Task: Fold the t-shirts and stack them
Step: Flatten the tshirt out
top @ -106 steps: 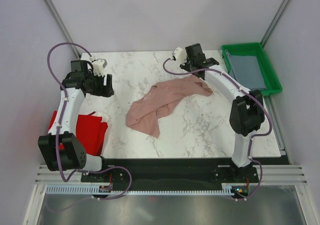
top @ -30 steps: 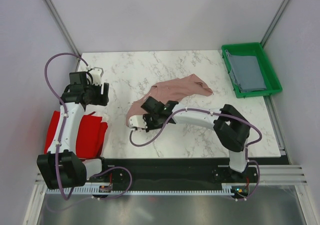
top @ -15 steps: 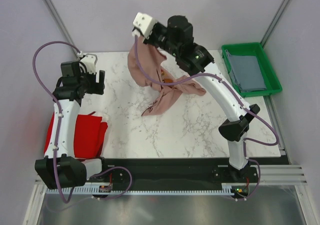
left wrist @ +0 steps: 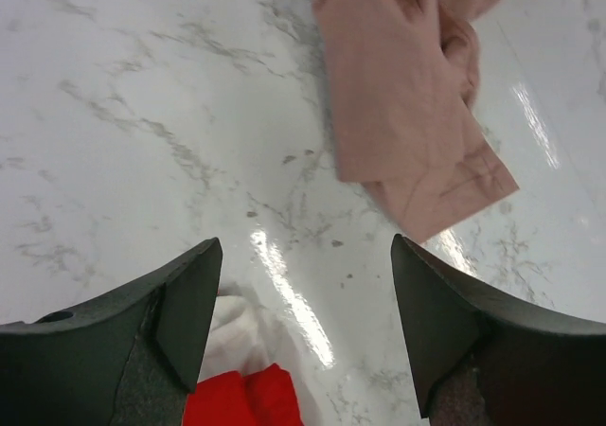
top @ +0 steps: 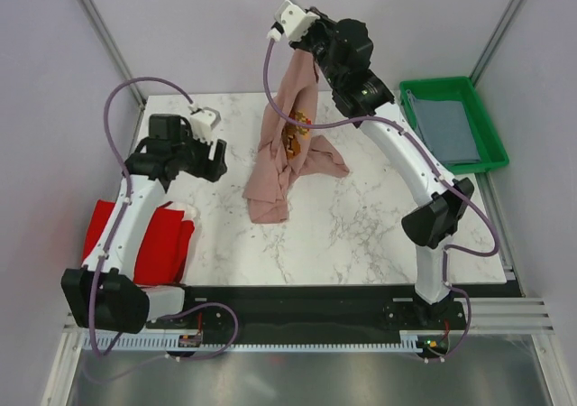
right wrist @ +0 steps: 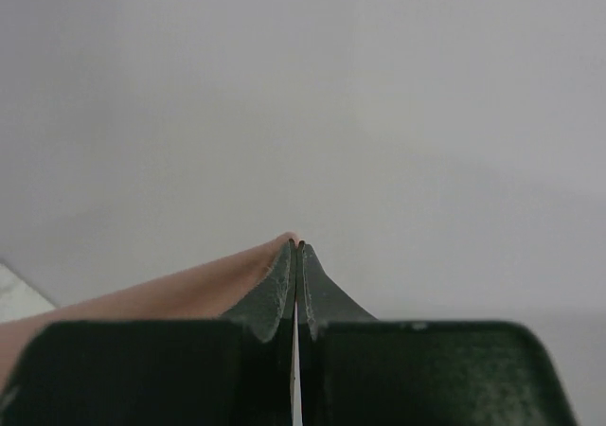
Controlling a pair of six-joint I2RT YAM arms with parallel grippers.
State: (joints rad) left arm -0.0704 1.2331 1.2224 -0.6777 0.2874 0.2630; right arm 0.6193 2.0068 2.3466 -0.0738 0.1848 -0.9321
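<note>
My right gripper is raised high above the back of the table and is shut on the dusty-pink t-shirt. The shirt hangs down from it; its lower end rests on the marble. A brown-orange graphic shows on the hanging cloth. In the right wrist view the jaws pinch a pink fold. My left gripper is open and empty, left of the hanging shirt. The left wrist view shows the shirt's lower end ahead. The red t-shirt lies at the table's left edge. The grey-blue t-shirt lies in the tray.
A green plastic tray stands at the back right corner. The red shirt with some white cloth shows just under my left gripper. Grey walls close in the back and sides.
My right gripper took the pink shirt from the table and lifted it high, then shifted right. My left arm moved right, toward the hanging shirt.
</note>
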